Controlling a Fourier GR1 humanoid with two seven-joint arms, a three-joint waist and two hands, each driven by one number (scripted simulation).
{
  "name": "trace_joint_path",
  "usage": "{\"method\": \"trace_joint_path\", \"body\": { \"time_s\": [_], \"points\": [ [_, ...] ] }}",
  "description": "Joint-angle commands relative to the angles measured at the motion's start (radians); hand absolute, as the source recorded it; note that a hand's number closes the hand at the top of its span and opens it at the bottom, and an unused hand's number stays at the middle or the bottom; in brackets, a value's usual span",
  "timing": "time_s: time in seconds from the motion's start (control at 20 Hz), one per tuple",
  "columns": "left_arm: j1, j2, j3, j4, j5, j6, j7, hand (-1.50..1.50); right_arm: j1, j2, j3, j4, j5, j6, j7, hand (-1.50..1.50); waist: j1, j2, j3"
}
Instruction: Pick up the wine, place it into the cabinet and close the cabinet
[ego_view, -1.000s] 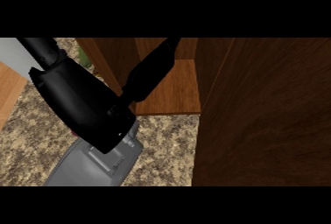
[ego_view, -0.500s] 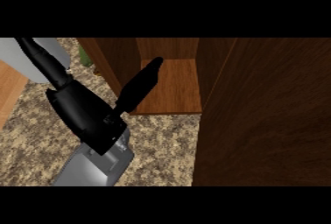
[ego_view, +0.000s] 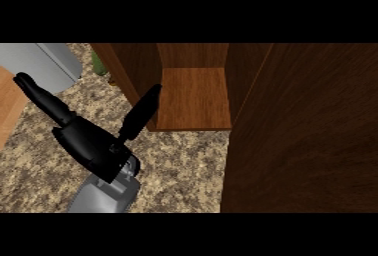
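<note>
Left hand (ego_view: 92, 142) spread open, holding nothing, just left of open cabinet (ego_view: 193, 100). Green thing (ego_view: 98, 63), probably the wine, mostly hidden behind cabinet's left wall, not yet inside. Risk: clipping that wall while reaching, knocking bottle over.

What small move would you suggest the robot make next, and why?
Probably ease the open black left hand up toward the green object peeking behind the brown wooden cabinet's left wall: the hand holds nothing, and the shelf shows no wine.
</note>
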Motion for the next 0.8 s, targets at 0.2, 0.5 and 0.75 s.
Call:
{"method": "trace_joint_path", "body": {
  "time_s": [0.2, 0.5, 0.75],
  "points": [
    [0.195, -0.001, -0.049, -0.013, -0.07, 0.168, 0.173, -1.5, 0.046, 0.008, -0.022, -0.062, -0.083, 0.039, 0.014, -1.5, 0.005, 0.001, -0.001],
    [0.363, -0.001, -0.035, -0.026, -0.016, 0.317, 0.088, -1.5, 0.098, 0.01, -0.042, -0.116, -0.115, 0.069, 0.021, -1.5, 0.008, -0.001, -0.001],
    [0.44, -0.001, -0.062, -0.011, -0.004, 0.382, 0.065, -1.5, 0.029, 0.018, -0.053, -0.068, -0.12, 0.056, 0.05, -1.5, 0.017, 0.002, -0.001]
  ]
}}
